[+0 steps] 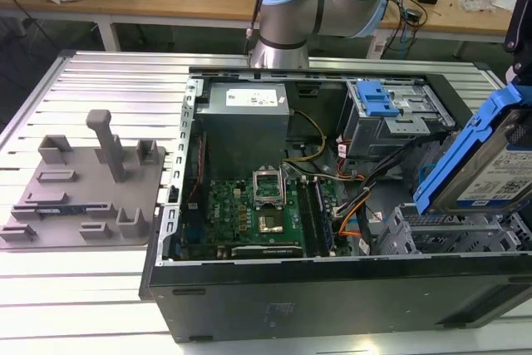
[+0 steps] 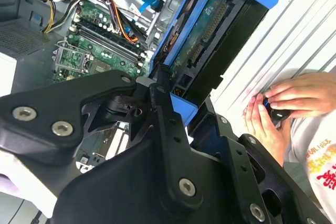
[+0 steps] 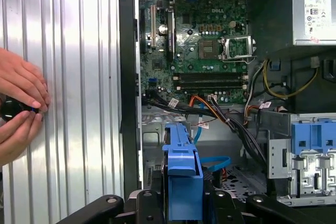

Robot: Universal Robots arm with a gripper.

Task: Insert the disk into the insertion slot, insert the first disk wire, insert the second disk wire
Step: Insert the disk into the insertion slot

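Note:
My gripper (image 2: pixel 167 94) is shut on the disk (image 1: pixel 490 164), a silver drive with a white label in a bright blue carrier frame. The disk hangs tilted above the open computer case, at the exterior view's right. The second wrist view shows the disk's green underside (image 2: pixel 210 24) between the black fingers (image 2: pixel 157 108). The blue carrier (image 3: pixel 182 182) appears end-on in the first wrist view. The insertion slot (image 1: pixel 449 234), a grey perforated metal bay, lies below the disk in the case's near right corner. Orange (image 1: pixel 353 205), blue (image 3: pixel 215 161) and black cables lie beside it. I cannot tell which are the disk wires.
A taller grey cage with a blue latch (image 1: pixel 386 110) stands behind the bay. The motherboard (image 1: pixel 258 214) and power supply (image 1: pixel 245 110) occupy the case's left. A person's hands (image 3: pixel 18 108) hold a small black object on the ribbed table. A grey fixture plate (image 1: pixel 83 193) lies left.

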